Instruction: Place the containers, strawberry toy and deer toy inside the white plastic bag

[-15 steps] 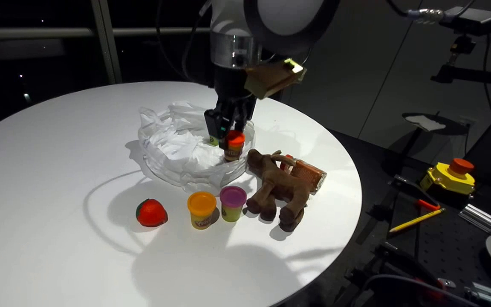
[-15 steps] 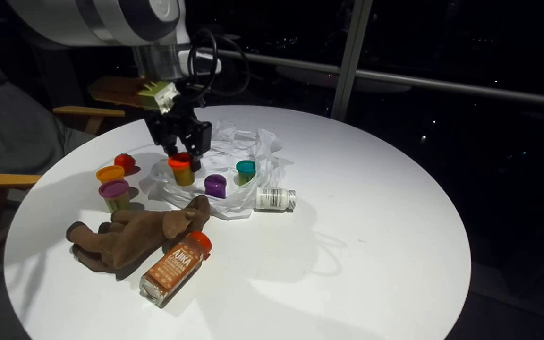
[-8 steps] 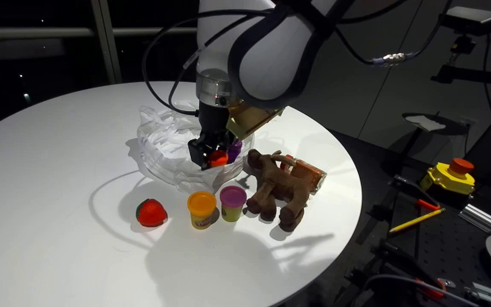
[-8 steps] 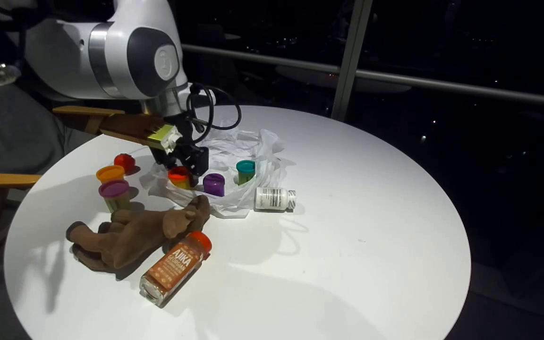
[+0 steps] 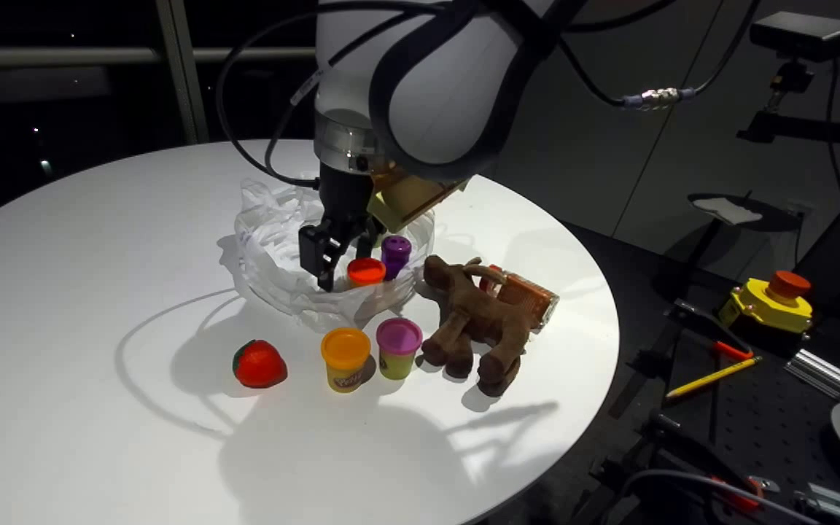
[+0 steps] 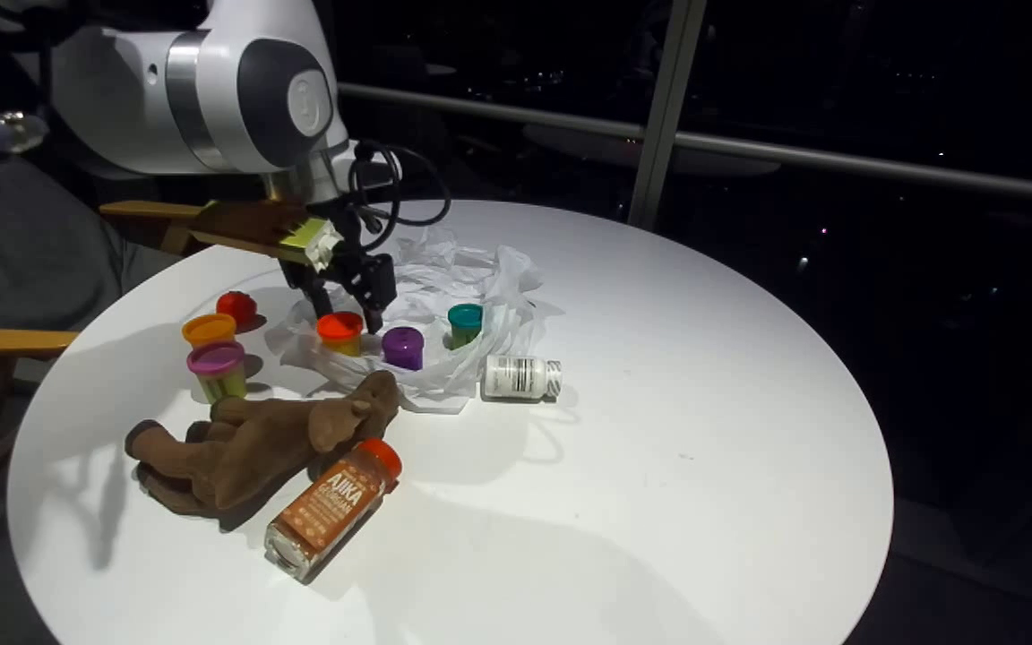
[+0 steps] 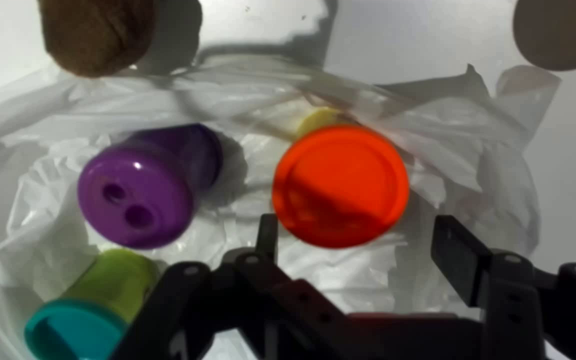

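near dark windows (image 6: 910, 287), white table (image 6: 686, 439)

Inside the white plastic bag (image 5: 274, 283), the red-lidded tub (image 7: 340, 186) stands at the gap between the parted fingers (image 7: 460, 260), with free room toward the finger at the wrist view's right; the purple tub (image 7: 135, 197) and teal-lidded tub (image 7: 75, 327) crowd the opposite side. Outside, the magenta-lidded tub (image 5: 398, 348), deer toy (image 6: 256, 452) and white bottle (image 6: 516, 377) hem the bag. Past the bottle, broad open table (image 6: 704, 448) stretches in an exterior view.

Lab, red stop button (image 5: 787, 285), mounted camera (image 5: 805, 38)
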You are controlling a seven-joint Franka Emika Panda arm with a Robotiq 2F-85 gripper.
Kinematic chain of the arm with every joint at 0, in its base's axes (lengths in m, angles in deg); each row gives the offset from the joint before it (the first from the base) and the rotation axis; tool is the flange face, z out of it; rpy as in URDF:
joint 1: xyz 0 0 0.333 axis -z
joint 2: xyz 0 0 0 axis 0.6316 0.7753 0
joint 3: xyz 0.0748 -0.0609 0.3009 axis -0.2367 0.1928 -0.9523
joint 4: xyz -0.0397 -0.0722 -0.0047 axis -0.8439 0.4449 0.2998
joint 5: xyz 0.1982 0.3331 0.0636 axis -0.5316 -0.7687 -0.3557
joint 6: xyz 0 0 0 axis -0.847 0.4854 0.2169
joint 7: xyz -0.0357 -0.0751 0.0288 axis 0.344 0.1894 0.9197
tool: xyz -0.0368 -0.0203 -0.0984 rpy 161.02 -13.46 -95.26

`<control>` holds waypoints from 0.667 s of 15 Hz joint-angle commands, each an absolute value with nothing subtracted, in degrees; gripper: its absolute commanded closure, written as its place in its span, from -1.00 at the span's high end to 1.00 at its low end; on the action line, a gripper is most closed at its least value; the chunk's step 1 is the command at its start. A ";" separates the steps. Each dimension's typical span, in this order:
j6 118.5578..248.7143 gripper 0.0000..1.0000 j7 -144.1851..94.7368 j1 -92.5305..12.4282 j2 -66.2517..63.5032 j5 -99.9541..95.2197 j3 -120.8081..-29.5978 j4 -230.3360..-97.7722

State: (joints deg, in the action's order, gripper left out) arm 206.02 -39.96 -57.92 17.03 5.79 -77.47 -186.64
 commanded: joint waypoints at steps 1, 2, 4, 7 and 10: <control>205.91 1.00 -40.59 -61.18 10.51 7.73 -75.32 -187.62; 205.91 1.00 -40.94 -61.77 8.83 8.41 -74.84 -187.99; 204.73 1.00 -41.72 -62.41 5.17 9.58 -74.38 -188.58; 199.34 1.00 -42.66 -61.84 -1.92 13.37 -72.96 -193.00; 192.47 1.00 -40.44 -57.51 -8.50 15.83 -73.92 -198.77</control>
